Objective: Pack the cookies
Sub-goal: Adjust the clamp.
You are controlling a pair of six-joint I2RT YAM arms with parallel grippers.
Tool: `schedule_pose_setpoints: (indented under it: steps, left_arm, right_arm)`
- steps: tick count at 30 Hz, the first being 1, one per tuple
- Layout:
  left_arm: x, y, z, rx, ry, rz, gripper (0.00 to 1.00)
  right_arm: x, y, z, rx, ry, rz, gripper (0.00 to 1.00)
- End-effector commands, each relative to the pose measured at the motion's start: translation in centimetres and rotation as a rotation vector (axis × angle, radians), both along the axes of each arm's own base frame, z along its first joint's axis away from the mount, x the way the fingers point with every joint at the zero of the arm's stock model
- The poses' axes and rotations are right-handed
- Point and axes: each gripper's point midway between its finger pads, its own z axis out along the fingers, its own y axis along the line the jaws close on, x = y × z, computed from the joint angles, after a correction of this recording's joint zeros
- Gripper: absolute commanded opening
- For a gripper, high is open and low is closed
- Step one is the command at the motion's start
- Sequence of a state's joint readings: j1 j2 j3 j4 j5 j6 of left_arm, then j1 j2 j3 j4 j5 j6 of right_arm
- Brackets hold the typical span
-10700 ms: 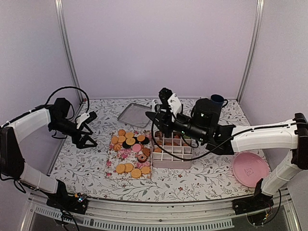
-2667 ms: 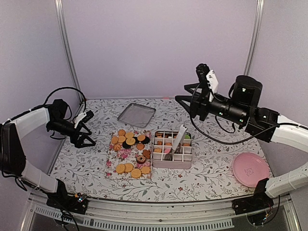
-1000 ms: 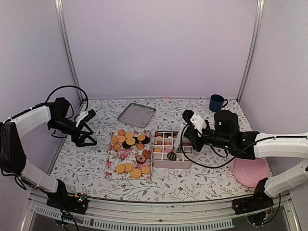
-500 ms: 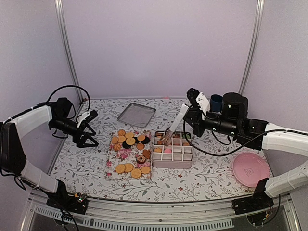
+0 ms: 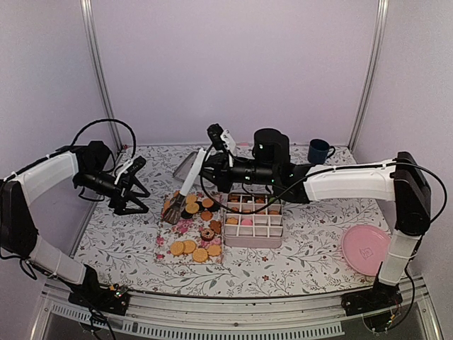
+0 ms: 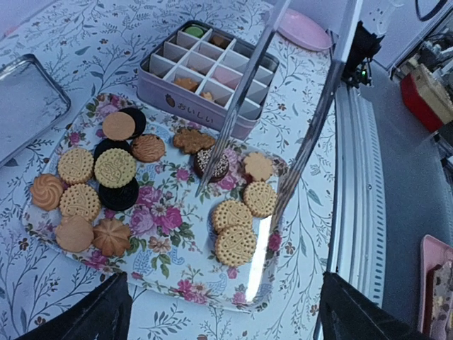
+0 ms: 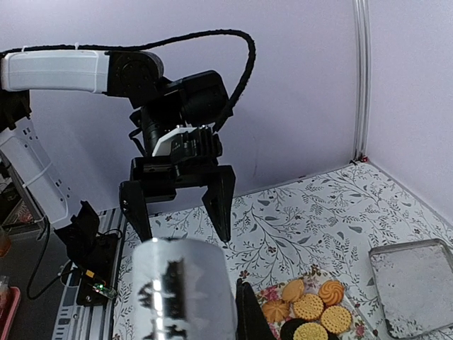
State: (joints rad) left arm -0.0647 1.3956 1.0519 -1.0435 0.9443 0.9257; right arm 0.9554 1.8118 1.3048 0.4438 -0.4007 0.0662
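Observation:
The cookies (image 5: 188, 227) lie on a floral tray (image 5: 164, 244): golden rounds, some dark ones (image 6: 118, 194). A few more sit in the white grid box (image 5: 253, 239), among them a pink one (image 5: 245, 222) and a green one (image 6: 195, 30). My right gripper (image 5: 211, 160) reaches across to the left, shut on silver tongs (image 5: 185, 185). The tong tips hang over the tray's far left end. In the right wrist view the tongs (image 7: 182, 290) fill the foreground. My left gripper (image 5: 132, 204) stands open left of the tray, nothing between its fingers (image 6: 92, 315).
A silver tin lid (image 5: 185, 167) lies behind the tray, partly hidden by the right arm. A blue mug (image 5: 318, 151) stands at the back right. A pink plate (image 5: 368, 249) sits near the front right. The right arm spans above the box.
The right arm has swung the tongs from the grid box leftward to above the tray's left end. The left gripper has shifted slightly toward the tray.

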Motion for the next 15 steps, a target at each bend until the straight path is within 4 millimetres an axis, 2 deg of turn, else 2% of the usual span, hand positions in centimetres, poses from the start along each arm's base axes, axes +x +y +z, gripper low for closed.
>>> schedule_pose_setpoints:
  steps: [1,9,15]
  left_arm:
    - [-1.5,-1.1,0.5,-0.066,0.027,-0.076,0.87]
    - [-2.6,-1.8,-0.1,-0.091,0.083,-0.123,0.70]
    - [-3.2,-2.0,0.1,-0.092,0.086,-0.152,0.47]
  right_arm:
    - [-0.6,2.4,4.2,0.157,0.012,0.117,0.00]
    - [0.1,5.1,3.2,0.176,0.058,0.164,0.00]
    - [0.3,5.8,2.9,0.191,0.070,0.175,0.00]
